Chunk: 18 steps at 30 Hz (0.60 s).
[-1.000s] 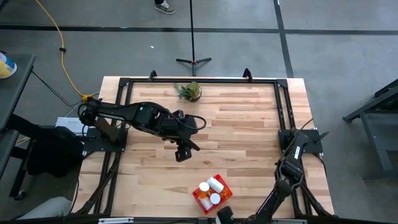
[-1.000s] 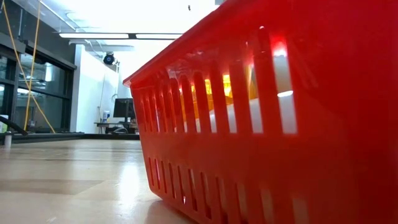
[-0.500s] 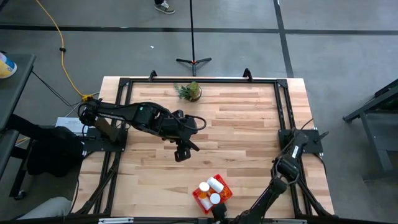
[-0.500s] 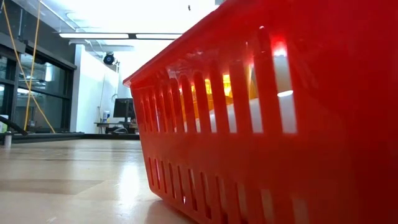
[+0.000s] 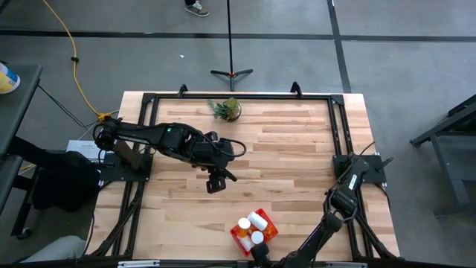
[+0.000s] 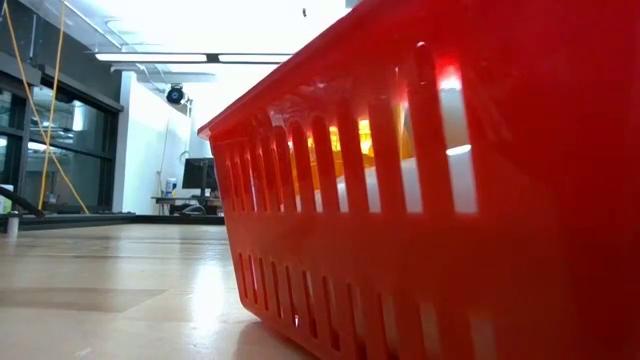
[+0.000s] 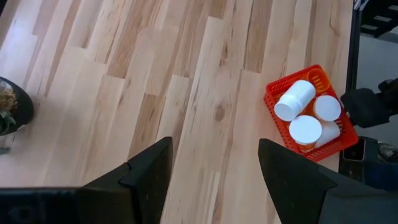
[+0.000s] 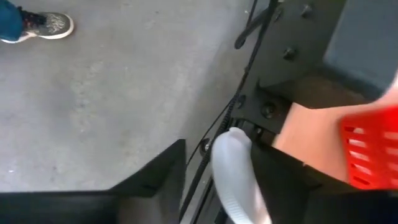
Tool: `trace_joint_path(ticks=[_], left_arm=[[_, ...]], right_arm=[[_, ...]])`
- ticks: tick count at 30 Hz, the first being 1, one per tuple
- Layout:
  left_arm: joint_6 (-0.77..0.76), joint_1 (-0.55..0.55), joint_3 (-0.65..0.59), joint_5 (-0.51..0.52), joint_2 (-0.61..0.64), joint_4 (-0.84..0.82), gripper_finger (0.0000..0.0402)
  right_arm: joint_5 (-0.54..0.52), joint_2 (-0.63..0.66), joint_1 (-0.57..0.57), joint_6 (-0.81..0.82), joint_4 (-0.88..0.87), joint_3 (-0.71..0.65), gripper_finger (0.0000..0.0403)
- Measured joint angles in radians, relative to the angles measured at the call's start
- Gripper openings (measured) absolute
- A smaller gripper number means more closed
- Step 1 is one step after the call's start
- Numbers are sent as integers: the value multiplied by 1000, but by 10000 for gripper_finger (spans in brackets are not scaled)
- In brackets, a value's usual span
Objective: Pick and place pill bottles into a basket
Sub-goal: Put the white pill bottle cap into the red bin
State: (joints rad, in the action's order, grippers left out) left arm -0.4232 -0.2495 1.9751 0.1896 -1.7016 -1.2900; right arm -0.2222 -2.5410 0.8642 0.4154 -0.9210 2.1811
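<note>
The red basket (image 5: 236, 235) stands near the table's near edge, a little right of the middle. It fills the low view (image 6: 420, 200) and shows in the left wrist view (image 7: 272, 102). Three white-capped pill bottles (image 7: 306, 130) show in it, one lying on its side (image 7: 295, 99). My left gripper (image 5: 215, 184) hangs open and empty over bare wood at mid-table (image 7: 214, 144), left of and beyond the basket. My right gripper (image 5: 257, 253) is at the near edge, just in front of the basket (image 8: 367, 152). A blurred white long thing (image 8: 233, 168) shows close in its wrist view; I cannot tell what it is.
A small green potted plant (image 5: 227, 109) stands at the far edge. Black frame rails (image 5: 338, 134) run along the table's sides. A person's shoe (image 8: 43, 25) is on the floor beyond the far edge. Bare wood lies between the left gripper and the basket.
My right gripper has gone along the near edge toward the table's left, closer to the basket's front, with its arm stretched out further. The basket and the bottles have kept still.
</note>
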Motion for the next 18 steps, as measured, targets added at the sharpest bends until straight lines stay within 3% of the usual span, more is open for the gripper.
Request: trace_joint_path(ticks=[7,12,18], left_arm=[[0,0,0,-3,0,-1,271],[1,0,0,-5,0,-5,271],[8,0,0,-5,0,-13,271]], right_arm=[[3,-1,-13,1,-25,-1,18],[6,-4,-13,-12,-58,28,6],[27,-16,-10,-35,-186,154,2]])
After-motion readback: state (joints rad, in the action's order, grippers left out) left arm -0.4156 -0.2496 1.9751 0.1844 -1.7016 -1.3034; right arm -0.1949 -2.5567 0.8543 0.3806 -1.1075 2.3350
